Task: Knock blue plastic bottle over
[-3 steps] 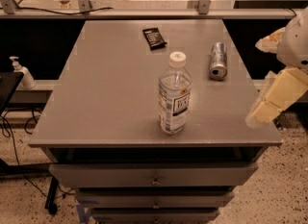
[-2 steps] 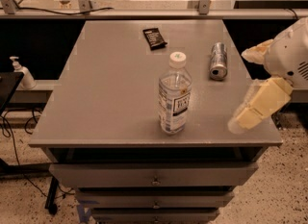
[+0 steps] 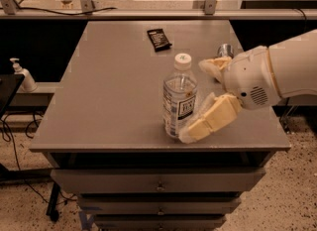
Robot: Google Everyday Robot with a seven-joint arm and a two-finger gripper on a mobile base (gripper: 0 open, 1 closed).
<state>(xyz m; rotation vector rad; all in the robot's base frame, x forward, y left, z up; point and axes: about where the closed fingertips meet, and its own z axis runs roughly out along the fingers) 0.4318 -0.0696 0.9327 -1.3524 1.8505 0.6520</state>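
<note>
The blue plastic bottle (image 3: 179,98) is clear and ribbed, with a white cap and a dark label. It stands upright near the front middle of the grey table (image 3: 114,91). My gripper (image 3: 194,100) has come in from the right and is open, right beside the bottle. Its lower finger (image 3: 210,118) lies against or just short of the bottle's lower right side. Its upper finger (image 3: 213,66) sits behind and to the right of the cap. The white arm reaches in from the right edge.
A silver can (image 3: 226,50) lies behind the gripper, mostly hidden. A black packet (image 3: 159,39) lies at the back middle. A white pump bottle (image 3: 22,75) stands on a ledge left of the table. Drawers (image 3: 158,180) sit under the table's front edge.
My gripper has swung left from the table's right edge to the bottle's right side. The bottle still stands upright in the same spot.
</note>
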